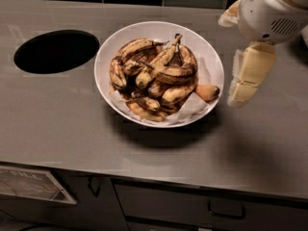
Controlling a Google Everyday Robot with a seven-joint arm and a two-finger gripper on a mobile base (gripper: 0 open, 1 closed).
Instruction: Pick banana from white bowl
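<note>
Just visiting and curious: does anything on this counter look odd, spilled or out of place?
Nothing spilled. The bananas piled in the white bowl are heavily blackened, and one smooth orange piece at its right rim doesn't match them. The gripper hangs right of the bowl, touching nothing.
</note>
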